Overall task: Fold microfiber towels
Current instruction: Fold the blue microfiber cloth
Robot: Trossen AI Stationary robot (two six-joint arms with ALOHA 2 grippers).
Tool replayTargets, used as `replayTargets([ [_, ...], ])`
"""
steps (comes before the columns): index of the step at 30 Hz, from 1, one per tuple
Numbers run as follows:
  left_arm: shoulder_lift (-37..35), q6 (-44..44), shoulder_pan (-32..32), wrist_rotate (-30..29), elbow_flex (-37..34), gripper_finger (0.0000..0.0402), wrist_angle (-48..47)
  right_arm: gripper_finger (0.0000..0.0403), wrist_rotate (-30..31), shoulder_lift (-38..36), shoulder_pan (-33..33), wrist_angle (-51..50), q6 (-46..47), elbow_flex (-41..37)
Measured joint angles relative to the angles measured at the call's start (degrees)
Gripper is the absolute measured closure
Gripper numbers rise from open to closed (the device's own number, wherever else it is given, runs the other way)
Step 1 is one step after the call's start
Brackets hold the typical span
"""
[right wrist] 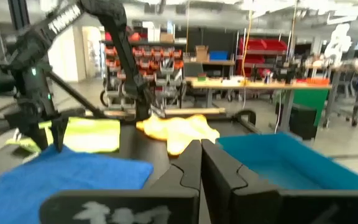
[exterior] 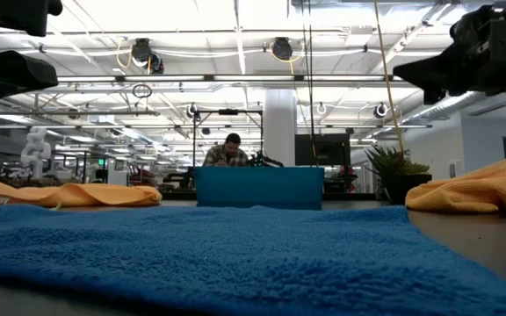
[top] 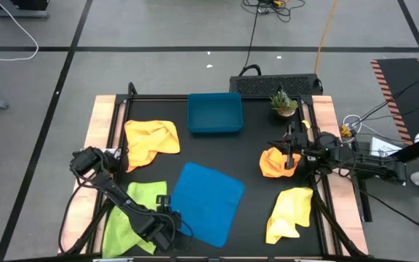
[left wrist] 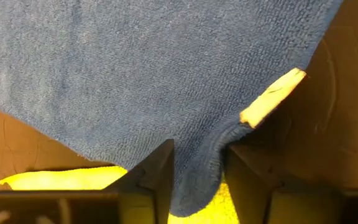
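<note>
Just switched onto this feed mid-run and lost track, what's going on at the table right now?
The left gripper is down at the near corner of the blue towel, which lies spread flat mid-table; that corner sits between its fingers, seemingly the start of a fold. The right gripper hangs shut and empty over the crumpled orange towel. A lime green towel, a yellow towel and another orange-yellow towel lie unfolded around the table, and the blue tray sits at the far side.

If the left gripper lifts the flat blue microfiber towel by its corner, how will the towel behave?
The blue microfiber towel will probably hang limp: its corner already bunches between the left gripper fingers. It looks light, since the crumpled orange towel nearby keeps soft folds. Its fuzzy pile probably resists slipping.
</note>
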Motion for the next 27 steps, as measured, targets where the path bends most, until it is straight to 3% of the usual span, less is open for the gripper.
replayTargets([
  [6, 0.0, 0.0, 0.0, 0.0, 0.0, 0.036, 0.4, 0.0403, 0.0, 0.0, 0.0, 2.4, 0.6, 0.0],
  [9, 0.0, 0.0, 0.0, 0.0, 0.0, 0.0392, 0.4, 0.0403, -2.4, 0.2, 0.2, 2.7, 10.1, 0.0],
  [13, 0.0, 0.6, 0.0, 0.0, 0.0, 0.0385, 0.3, 0.0403, -11.6, 2.0, 1.0, 5.2, 17.2, 0.0],
  [16, 0.0, 1.1, 0.0, 0.0, 0.0, 0.0385, 0.4, 0.0403, -12.0, 4.0, 4.4, 5.4, 19.2, 0.0],
  [21, 0.0, 0.1, 0.0, 0.1, 0.0, 0.0395, 0.4, 0.0403, -4.5, 10.1, 14.6, 8.3, 15.9, 0.0],
  [27, 0.0, -0.5, 0.0, 1.3, 0.0, 0.0382, 0.3, 0.0403, 4.5, 22.2, 27.1, 20.5, 10.4, 0.7],
])
